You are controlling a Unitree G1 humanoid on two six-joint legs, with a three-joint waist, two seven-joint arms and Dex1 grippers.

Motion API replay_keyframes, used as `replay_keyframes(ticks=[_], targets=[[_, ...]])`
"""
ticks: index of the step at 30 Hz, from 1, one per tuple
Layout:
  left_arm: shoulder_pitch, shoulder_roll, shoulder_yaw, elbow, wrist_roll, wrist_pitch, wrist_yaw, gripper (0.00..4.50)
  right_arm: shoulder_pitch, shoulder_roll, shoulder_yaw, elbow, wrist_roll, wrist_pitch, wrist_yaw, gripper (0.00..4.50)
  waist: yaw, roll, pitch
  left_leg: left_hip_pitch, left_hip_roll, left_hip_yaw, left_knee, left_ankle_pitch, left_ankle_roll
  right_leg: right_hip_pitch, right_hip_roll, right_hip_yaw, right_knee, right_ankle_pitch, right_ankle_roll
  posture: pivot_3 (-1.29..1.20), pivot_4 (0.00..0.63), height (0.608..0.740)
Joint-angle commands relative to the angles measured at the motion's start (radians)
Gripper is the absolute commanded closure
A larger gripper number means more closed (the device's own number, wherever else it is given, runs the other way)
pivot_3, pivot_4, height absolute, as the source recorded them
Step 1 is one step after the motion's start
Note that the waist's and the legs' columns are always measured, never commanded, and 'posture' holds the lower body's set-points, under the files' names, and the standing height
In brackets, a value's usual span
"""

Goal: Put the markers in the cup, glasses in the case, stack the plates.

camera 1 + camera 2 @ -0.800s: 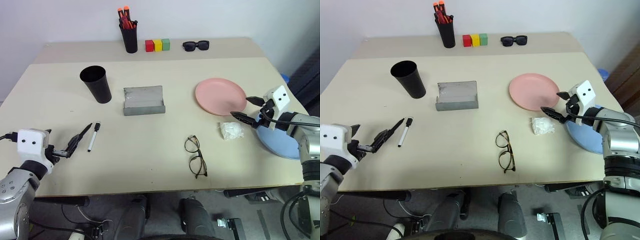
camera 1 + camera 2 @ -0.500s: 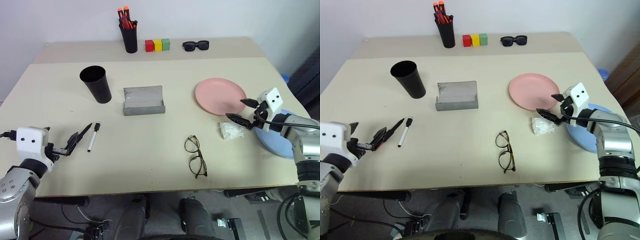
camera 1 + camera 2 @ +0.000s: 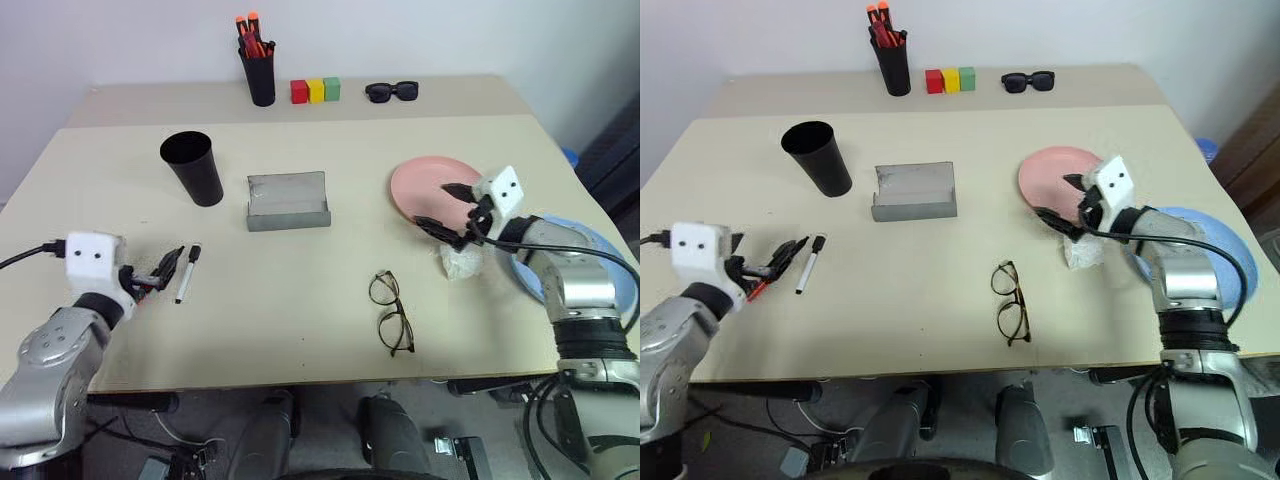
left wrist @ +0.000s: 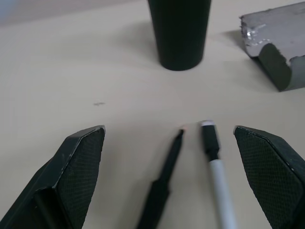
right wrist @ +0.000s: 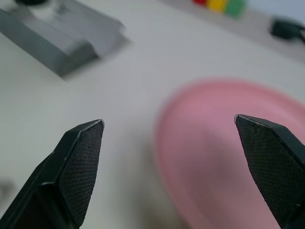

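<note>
Overhead, beige table (image 3: 300, 330), seam across far side, white wall (image 3: 120, 40) behind

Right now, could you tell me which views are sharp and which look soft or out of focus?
Left eye view: evenly lit and sharp, the cup casting a soft shadow. Left wrist view: the markers fairly crisp. Right wrist view: the pink plate and the case blurred.

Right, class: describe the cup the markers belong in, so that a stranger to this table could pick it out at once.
Start at the grey case standing open mid-table; just to its left stands the cup, a tall plain black tumbler, upright and wider at the rim. Unlike the narrower black holder at the back edge, it has no orange-capped pens in it.
</note>
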Motion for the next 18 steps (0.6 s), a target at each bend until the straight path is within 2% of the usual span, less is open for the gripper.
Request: replay_keyframes(ticks=[1,6,9,11,18], targets=[[-0.123,-0.015,-0.031,-0.032,-0.029,0.162,0.072,0.05,-0.003,0.043,0.037,-0.176,0.043,0.052,-0.012,0.0,0.002,0.0,0.0,0.0,0.0,-0.001,0.0,0.0,0.0,0.0,0.0,0.0,0.0,0.001,0.003,0.0,0.15,0.74],[-0.275,-0.056,-0.021,-0.018,-0.049,0.469,0.158,0.05,0.043,0.108,0.113,-0.334,0.062,0.128,-0.038,0.0,-0.002,-0.001,0.0,0.0,-0.002,-0.003,0.0,0.0,0.0,0.001,0.002,-0.001,0.001,0.002,0.005,0.0,0.15,0.74],[-0.365,-0.098,-0.032,-0.042,-0.04,0.699,0.192,0.05,0.052,0.137,0.157,-0.36,0.055,0.134,-0.037,0.0,-0.002,-0.001,0.0,0.0,-0.003,-0.003,0.0,0.0,0.0,0.001,0.002,-0.001,0.001,0.003,0.006,0.0,0.15,0.74],[-0.4,-0.11,-0.037,-0.038,-0.03,0.791,0.2,0.05,0.051,0.15,0.169,-0.366,0.055,0.139,-0.037,0.0,-0.003,-0.002,0.0,0.0,-0.003,-0.004,0.001,0.0,-0.001,0.001,0.003,-0.001,0.002,0.003,0.006,0.0,0.15,0.74],[-0.408,-0.111,-0.049,0.031,-0.049,0.824,0.25,0.05,0.064,0.167,0.191,-0.346,0.051,0.108,-0.018,0.0,-0.002,-0.002,0.0,0.0,-0.002,-0.004,0.0,0.001,-0.002,0.0,0.003,-0.001,0.002,0.003,0.006,0.0,0.15,0.74]])
